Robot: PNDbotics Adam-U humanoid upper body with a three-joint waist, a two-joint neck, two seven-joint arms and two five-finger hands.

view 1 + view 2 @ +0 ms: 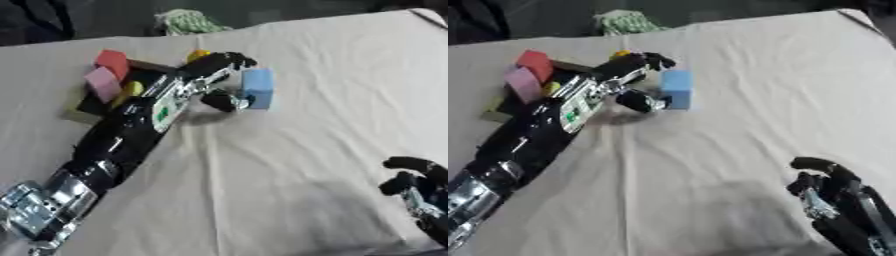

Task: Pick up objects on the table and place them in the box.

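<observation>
The left hand [214,75] is open at the blue block [257,88], which stands upright at its 3 o'clock. The box [87,107] lies at 9 o'clock. The right hand [824,187] idles, fingers curled on nothing.

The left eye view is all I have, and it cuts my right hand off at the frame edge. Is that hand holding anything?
Observer: No. The right eye view shows more of the right hand, fingers curled with nothing in them.
Operator: Which way does the arm lie behind it?
Observer: Its forearm runs down toward the lower right corner, over the cloth.
</observation>
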